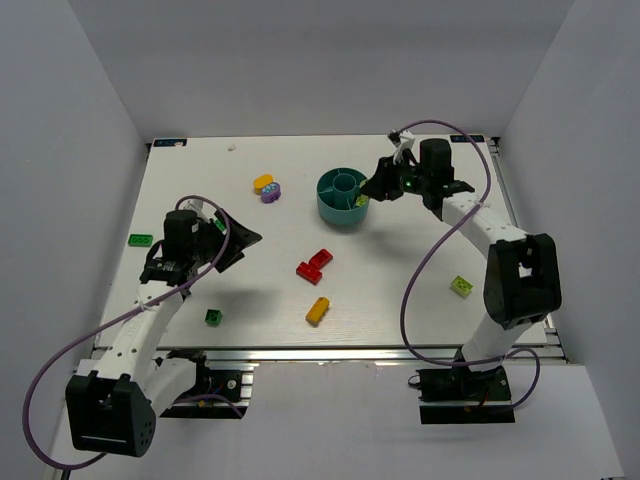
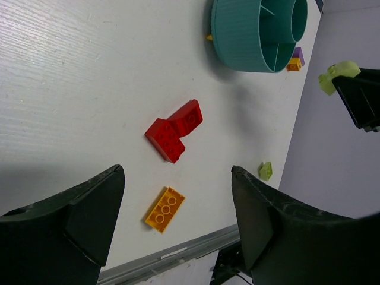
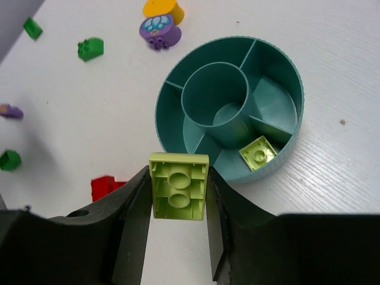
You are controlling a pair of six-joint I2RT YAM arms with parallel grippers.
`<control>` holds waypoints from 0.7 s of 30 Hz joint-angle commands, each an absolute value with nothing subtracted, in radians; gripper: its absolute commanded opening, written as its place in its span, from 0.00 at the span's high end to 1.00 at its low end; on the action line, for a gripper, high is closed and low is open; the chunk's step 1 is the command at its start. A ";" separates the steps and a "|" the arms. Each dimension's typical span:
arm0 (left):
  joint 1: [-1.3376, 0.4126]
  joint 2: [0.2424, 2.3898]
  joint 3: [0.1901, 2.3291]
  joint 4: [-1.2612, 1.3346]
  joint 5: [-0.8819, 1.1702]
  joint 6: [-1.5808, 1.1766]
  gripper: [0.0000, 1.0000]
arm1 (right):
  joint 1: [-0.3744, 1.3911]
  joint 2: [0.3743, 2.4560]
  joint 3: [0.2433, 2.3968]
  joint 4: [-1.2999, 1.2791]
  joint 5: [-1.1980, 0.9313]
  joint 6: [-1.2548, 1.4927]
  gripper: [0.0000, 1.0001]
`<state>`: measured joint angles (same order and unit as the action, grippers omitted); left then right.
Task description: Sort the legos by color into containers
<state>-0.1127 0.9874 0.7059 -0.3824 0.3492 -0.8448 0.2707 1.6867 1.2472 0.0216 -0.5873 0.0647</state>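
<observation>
Fingers of the right gripper (image 3: pixel 178 181) pinch a lime green brick (image 3: pixel 178 185) by its two long sides, underside tubes facing the wrist camera. The held brick sits just outside the right rim of the teal dish (image 1: pixel 331 205), which stands far of centre on the white table (image 1: pixel 400 300). A second lime brick (image 3: pixel 257 152) lies flat in the wedge compartment on the side of the dish closest to that gripper. The round centre well and the other wedges in view hold nothing.

The left gripper (image 1: pixel 243 240) hangs over the left middle of the table, spread wide and grasping nothing. Its wrist view looks down on two touching red bricks (image 2: pixel 175 133) and a yellow-orange brick (image 2: pixel 165 209) nearer the table's front edge.

Left of the dish, a yellow-orange piece (image 1: pixel 264 183) touches a purple piece (image 1: pixel 270 194). A dark green brick (image 1: pixel 214 317) lies near the front left, a flat green brick (image 1: pixel 140 240) sits at the left edge, and a third lime brick (image 1: pixel 461 285) rests at the right.
</observation>
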 commanded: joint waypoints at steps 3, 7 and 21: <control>-0.127 0.980 0.712 -0.356 0.339 -0.839 0.18 | 0.267 1.730 1.316 0.181 -0.486 0.351 1.00; -0.137 0.976 0.703 -0.351 0.325 -0.851 0.18 | 0.267 1.762 1.328 0.172 -0.451 0.432 1.00; -0.150 0.980 0.704 -0.354 0.314 -0.861 0.18 | 0.268 1.848 1.325 0.218 -0.436 0.506 0.84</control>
